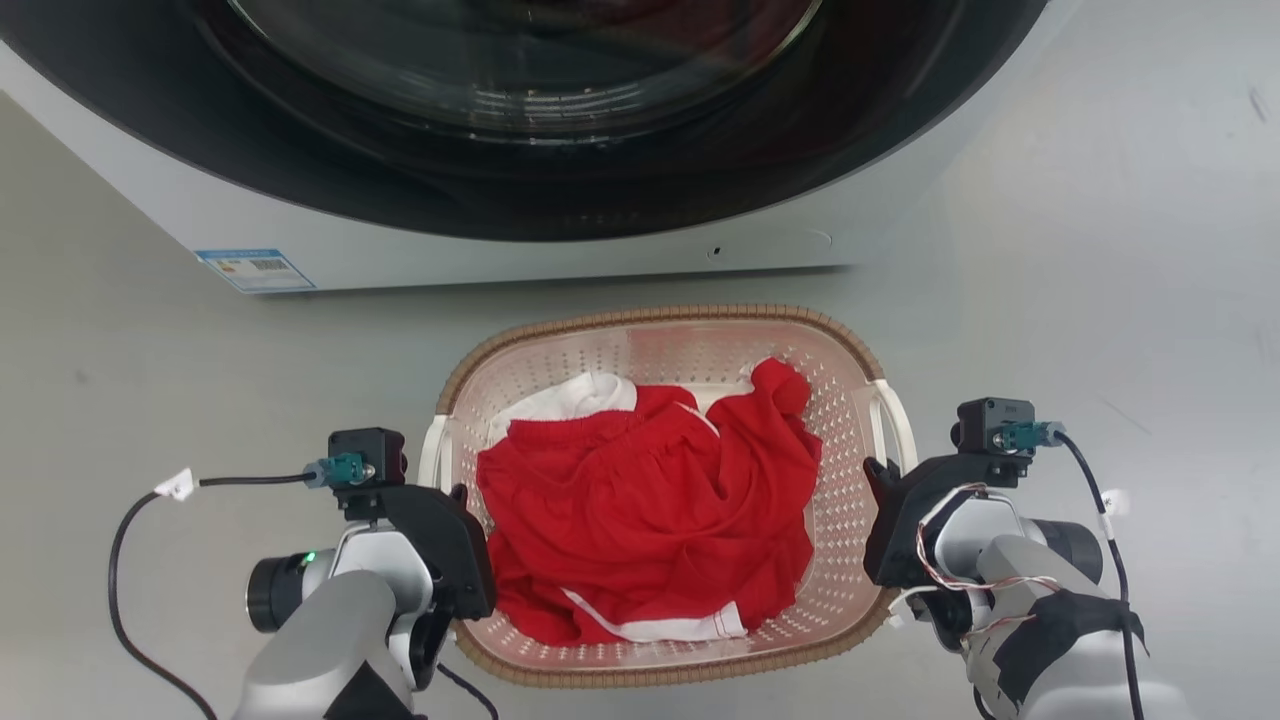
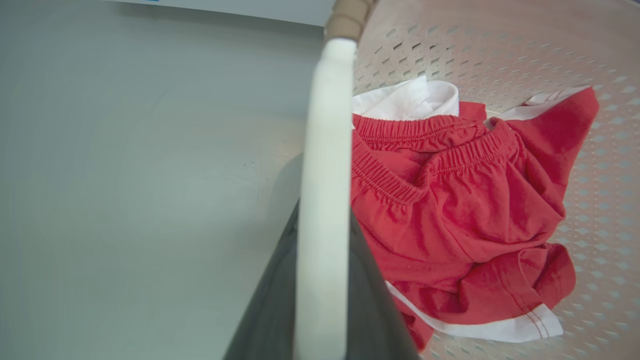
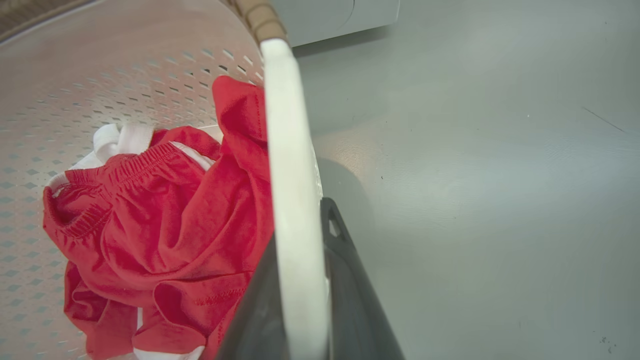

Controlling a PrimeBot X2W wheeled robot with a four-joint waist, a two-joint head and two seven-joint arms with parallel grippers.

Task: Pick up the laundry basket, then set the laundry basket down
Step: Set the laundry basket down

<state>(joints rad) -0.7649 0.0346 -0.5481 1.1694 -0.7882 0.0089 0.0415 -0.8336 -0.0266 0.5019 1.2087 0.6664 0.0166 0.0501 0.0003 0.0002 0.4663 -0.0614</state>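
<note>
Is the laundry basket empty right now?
No, red clothing with white trim lies piled inside the laundry basket.

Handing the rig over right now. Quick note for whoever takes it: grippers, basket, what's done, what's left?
Grippers: left gripper shut on the left handle; right gripper shut on the right handle.
Things: laundry basket in front of the washing machine, level, red clothes inside.
Done: both handles gripped. Cannot tell whether the basket is off the floor.
Left: lift if not yet up, then set down.
</note>
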